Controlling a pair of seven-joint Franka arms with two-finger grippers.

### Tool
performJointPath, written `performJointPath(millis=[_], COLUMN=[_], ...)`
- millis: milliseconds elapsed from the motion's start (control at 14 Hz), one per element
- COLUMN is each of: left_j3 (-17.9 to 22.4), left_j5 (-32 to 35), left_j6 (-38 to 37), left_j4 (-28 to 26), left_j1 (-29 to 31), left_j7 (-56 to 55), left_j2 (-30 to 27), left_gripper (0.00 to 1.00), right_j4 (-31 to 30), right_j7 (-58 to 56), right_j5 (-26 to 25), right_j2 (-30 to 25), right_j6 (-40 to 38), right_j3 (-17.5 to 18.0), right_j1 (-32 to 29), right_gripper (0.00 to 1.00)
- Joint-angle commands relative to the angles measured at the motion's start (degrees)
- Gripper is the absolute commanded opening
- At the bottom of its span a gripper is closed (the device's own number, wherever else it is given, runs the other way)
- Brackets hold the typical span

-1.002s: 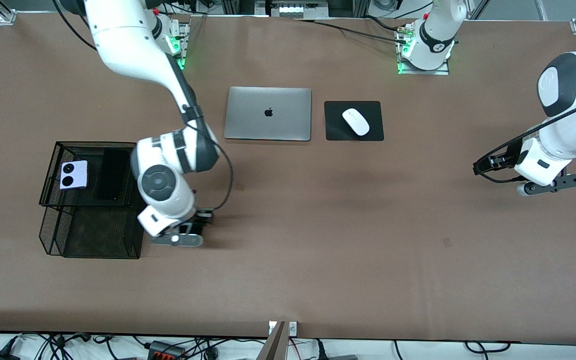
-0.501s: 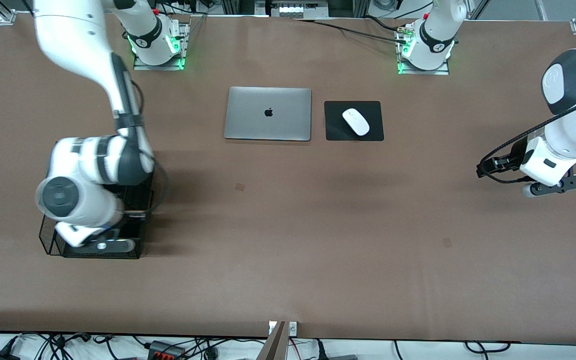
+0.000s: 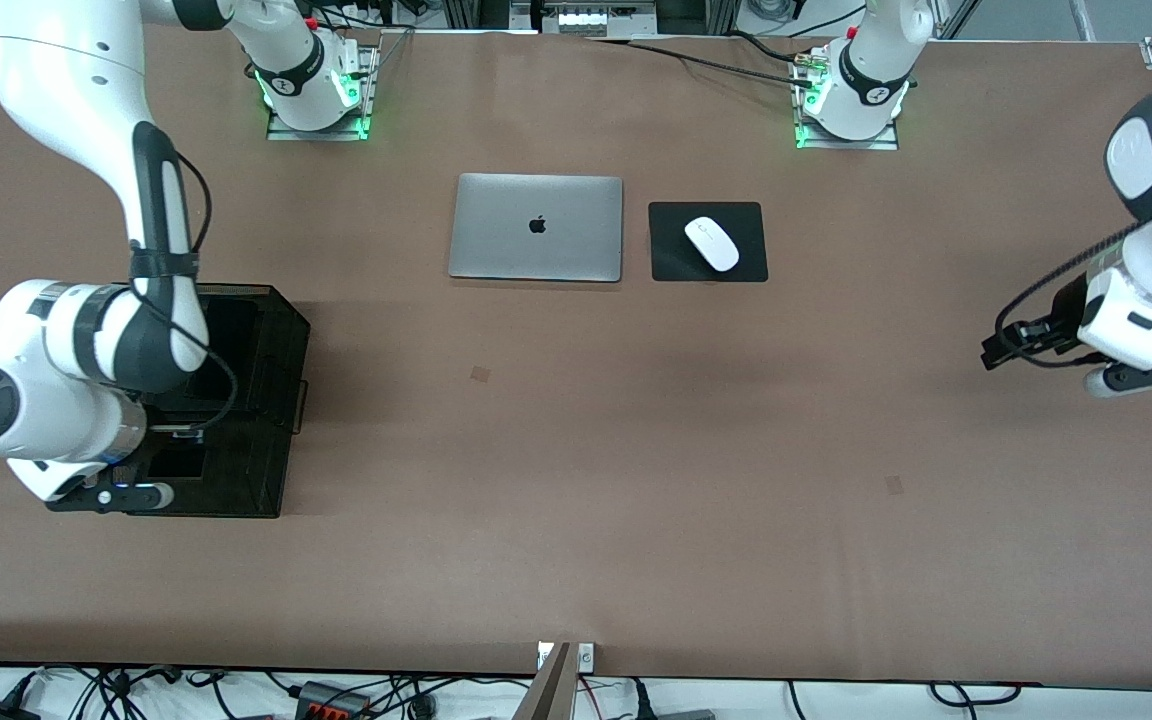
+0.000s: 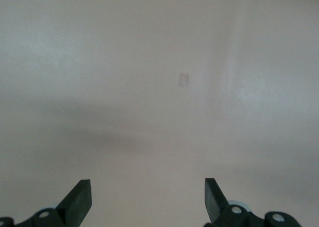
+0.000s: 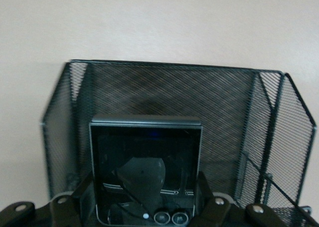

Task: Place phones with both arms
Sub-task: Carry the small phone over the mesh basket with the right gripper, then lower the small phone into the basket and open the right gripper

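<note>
A: Right gripper (image 3: 151, 462) status?

B: It hangs over the black mesh organizer (image 3: 276, 420) at the right arm's end of the table. Its fingers (image 5: 79, 199) are clamped on the squarish black phone (image 5: 146, 174), one on each side edge. The screen faces the wrist camera and the phone stands upright between the pads.

A: What's past the fingertips?

B: The organizer's mesh wall (image 5: 164, 117), just past the phone's top edge. The phone sits inside that open compartment, with mesh on three sides.

A: Other phones?

B: A long black phone (image 3: 226, 345) lies on the organizer's upper tray, partly hidden by the right arm (image 3: 86, 340). The lilac-white one I can't see; the arm covers that part of the tray.

A: Left gripper (image 4: 147, 199)?

B: It waits over bare table (image 4: 159, 87) at the left arm's end, well apart from everything. Its fingers (image 4: 79, 197) are spread wide with nothing between them. Only brown tabletop and a small faint mark (image 4: 184, 80) lie ahead of the tips.

A: Anything else on the table?

B: A closed silver laptop (image 3: 536, 227) and a white mouse (image 3: 712, 243) on a black pad (image 3: 666, 255), near the arm bases, well apart from both grippers.
</note>
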Motion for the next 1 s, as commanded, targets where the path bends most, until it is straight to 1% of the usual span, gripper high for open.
performJointPath(millis=[0, 215, 429, 501, 644, 716, 787, 930], left_j3=[1.26, 1.26, 1.17, 0.82, 0.65, 0.56, 0.47, 0.30], left_j5=[1.74, 2.18, 2.00, 2.18, 1.31, 1.13, -0.18, -0.90], left_j6=[-5.55, -15.89, -18.90, -19.18, -18.74, -18.57, -18.65, -18.65], left_j4=[1.53, 5.48, 7.15, 7.60, 7.87, 7.61, 7.52, 7.43], left_j1=[-1.57, -2.28, -2.28, -2.19, -1.32, -0.88, -0.79, -0.87], left_j7=[1.00, 1.00, 1.09, 1.09, 1.36, 1.53, 1.62, 1.62], left_j2=[-2.28, -1.21, -1.39, -1.30, -1.21, -1.21, -1.21, -1.04], left_gripper=[1.00, 1.00, 1.00, 1.00, 1.00, 1.00, 1.00, 1.00], right_j4=[-0.61, -0.70, -2.01, -2.54, -3.59, -4.12, -4.12, -3.86], right_j7=[-1.25, -1.51, -1.60, -1.60, -1.60, -1.60, -1.08, -0.72], right_j5=[1.16, 2.47, 5.11, 5.20, 5.20, 5.29, 5.38, 5.29], right_j2=[-0.16, 1.69, 2.93, 2.93, 3.10, 3.28, 3.37, 3.02], right_j6=[-0.18, 2.98, 3.34, 3.95, 5.18, 6.14, 6.67, 5.98], right_j3=[0.79, 0.88, 0.97, 0.97, 0.97, 0.97, 0.97, 0.88], right_j1=[-2.27, -2.54, -2.45, -2.45, -2.54, -2.45, -2.45, -2.28], right_gripper=[0.36, 0.36, 0.37, 0.38, 0.43, 0.64, 0.99, 1.00])
